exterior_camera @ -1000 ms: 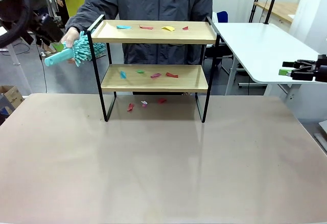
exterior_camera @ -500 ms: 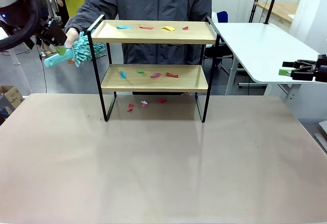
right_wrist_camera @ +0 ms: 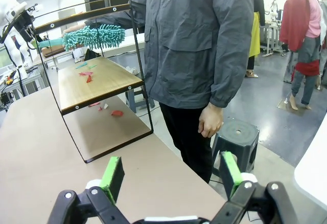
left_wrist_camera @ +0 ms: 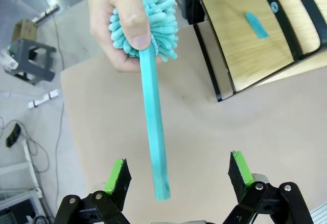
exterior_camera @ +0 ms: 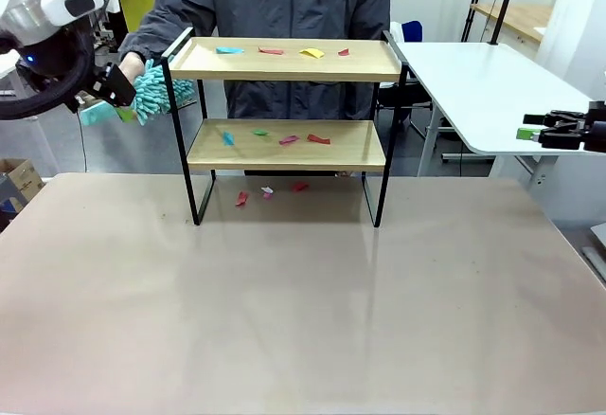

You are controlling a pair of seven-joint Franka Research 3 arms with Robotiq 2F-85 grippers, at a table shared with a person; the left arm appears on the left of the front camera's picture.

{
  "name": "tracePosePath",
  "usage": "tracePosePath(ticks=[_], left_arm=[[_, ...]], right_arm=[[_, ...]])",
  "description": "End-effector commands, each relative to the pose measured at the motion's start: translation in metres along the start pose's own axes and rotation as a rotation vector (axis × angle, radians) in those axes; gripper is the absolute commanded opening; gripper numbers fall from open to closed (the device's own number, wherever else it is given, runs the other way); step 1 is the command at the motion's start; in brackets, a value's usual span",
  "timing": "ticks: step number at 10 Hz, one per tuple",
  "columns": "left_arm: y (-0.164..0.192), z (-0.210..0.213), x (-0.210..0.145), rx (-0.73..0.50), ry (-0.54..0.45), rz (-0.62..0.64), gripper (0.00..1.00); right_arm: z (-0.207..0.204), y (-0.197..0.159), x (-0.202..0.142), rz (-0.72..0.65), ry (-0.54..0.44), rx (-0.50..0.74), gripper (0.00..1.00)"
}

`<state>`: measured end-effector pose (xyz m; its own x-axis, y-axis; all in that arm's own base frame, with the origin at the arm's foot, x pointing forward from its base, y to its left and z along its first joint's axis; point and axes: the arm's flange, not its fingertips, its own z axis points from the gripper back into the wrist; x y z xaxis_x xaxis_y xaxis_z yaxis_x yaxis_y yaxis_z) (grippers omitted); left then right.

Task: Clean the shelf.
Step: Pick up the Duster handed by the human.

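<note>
Littering the shelf point(exterior_camera: 284, 71): coloured scraps point(exterior_camera: 311, 52).

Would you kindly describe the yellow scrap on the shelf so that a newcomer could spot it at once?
Find the two-tier shelf at the far side of the table. On its top board four scraps lie in a row; the yellow scrap is third from picture left, between two red scraps. No other scrap here is yellow.

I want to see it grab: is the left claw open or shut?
Open. On the left gripper the green pads stand wide apart, the duster handle between them, untouched.
</note>
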<state>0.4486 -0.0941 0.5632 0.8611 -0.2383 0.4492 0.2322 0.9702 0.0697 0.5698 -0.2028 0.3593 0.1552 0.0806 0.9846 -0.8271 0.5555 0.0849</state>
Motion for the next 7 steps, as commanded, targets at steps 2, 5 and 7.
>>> tracePosePath(ticks=[2, 5, 7], left_arm=[[0.006, -0.006, 0.009, 0.027, 0.007, 0.01, 1.0], [0.017, -0.006, 0.017, 0.058, 0.023, 0.005, 0.0], [0.019, -0.006, 0.016, 0.069, 0.026, 0.004, 0.24]], right_arm=[[-0.002, 0.001, 0.002, 0.003, 0.002, -0.003, 1.0], [-0.002, 0.001, 0.002, 0.003, 0.002, -0.003, 1.0], [-0.002, 0.001, 0.002, 0.003, 0.002, -0.003, 1.0]])
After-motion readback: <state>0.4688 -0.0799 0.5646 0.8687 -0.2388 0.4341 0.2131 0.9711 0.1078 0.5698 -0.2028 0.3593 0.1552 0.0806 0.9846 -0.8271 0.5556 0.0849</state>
